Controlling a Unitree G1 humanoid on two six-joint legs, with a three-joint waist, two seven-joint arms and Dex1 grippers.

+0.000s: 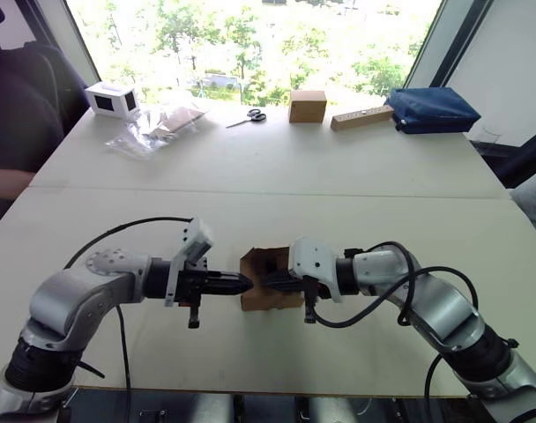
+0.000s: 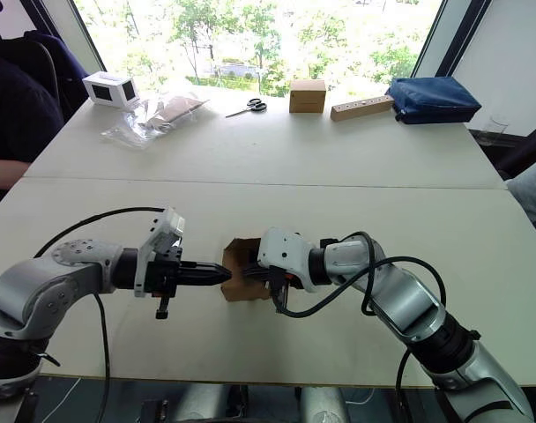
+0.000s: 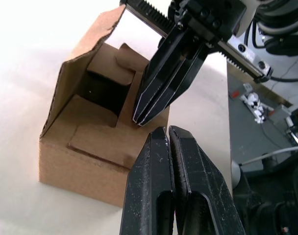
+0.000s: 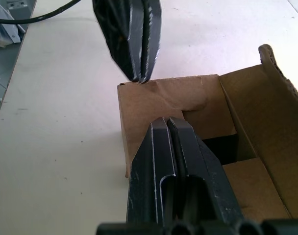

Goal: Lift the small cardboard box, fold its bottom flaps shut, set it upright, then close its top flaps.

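Left gripper (image 1: 241, 283): I see its two black fingers pressed together, empty, tip at the left side of the box.
Box: the small plain brown corrugated cardboard box (image 1: 266, 286) sits on the white table (image 1: 268, 167) near me, between both grippers.
Top flaps (image 3: 97, 105): partly folded in; one far flap stands up; the inside is dark and I can't make it out.
Bottom flaps: hidden under the box.
Right gripper (image 1: 266, 280): fingers together, empty, tip over the box's opening; the box's right wall is hidden behind it.
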